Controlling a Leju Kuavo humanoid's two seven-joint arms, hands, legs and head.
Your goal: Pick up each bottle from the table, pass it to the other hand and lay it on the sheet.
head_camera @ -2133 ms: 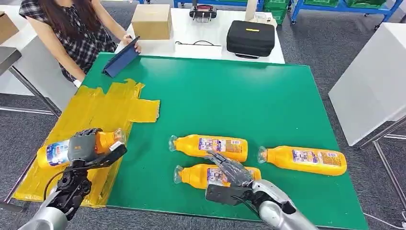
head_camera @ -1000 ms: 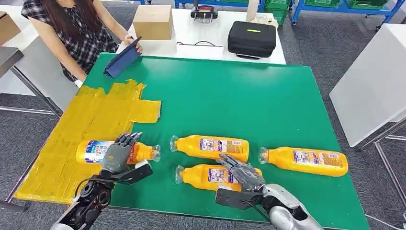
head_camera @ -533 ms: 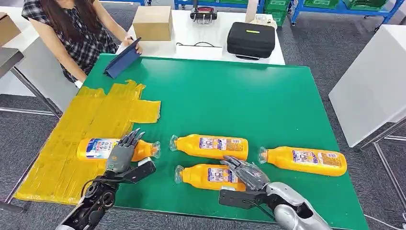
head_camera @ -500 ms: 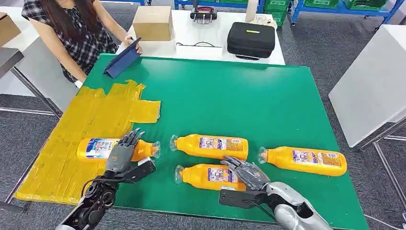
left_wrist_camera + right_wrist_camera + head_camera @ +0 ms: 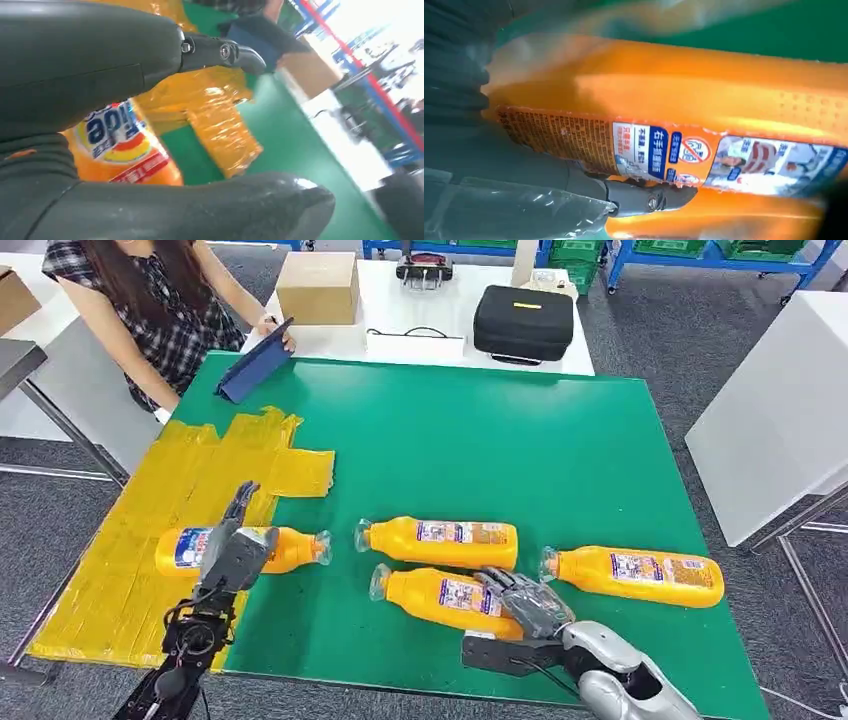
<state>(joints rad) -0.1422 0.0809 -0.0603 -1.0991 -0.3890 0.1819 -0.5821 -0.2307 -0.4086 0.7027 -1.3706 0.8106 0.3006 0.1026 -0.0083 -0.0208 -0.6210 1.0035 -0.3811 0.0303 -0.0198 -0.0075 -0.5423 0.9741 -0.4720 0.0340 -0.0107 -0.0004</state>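
Observation:
Several orange bottles lie on the green table point(image 5: 480, 440). One bottle point(image 5: 290, 549) point(image 5: 120, 150) rests on the yellow sheet point(image 5: 200, 470) point(image 5: 210, 115) at the left, neck toward the middle. My left hand point(image 5: 234, 548) point(image 5: 75, 60) hovers over its label, fingers spread and holding nothing. My right hand point(image 5: 530, 604) point(image 5: 474, 165) grips the base end of the nearest bottle point(image 5: 440, 594) point(image 5: 674, 95), which lies at a slant. Two more bottles lie on the green: one in the middle point(image 5: 440, 540), one to the right point(image 5: 632, 576).
A person sits at the far left corner holding a blue tablet point(image 5: 255, 362). On the white table behind stand a cardboard box point(image 5: 318, 285) and a black case point(image 5: 524, 320). A white table point(image 5: 790, 410) stands close on the right.
My left hand has let go of the bottle on the sheet and drawn back to the left. My right hand has closed on the nearest bottle, whose neck has swung away from me.

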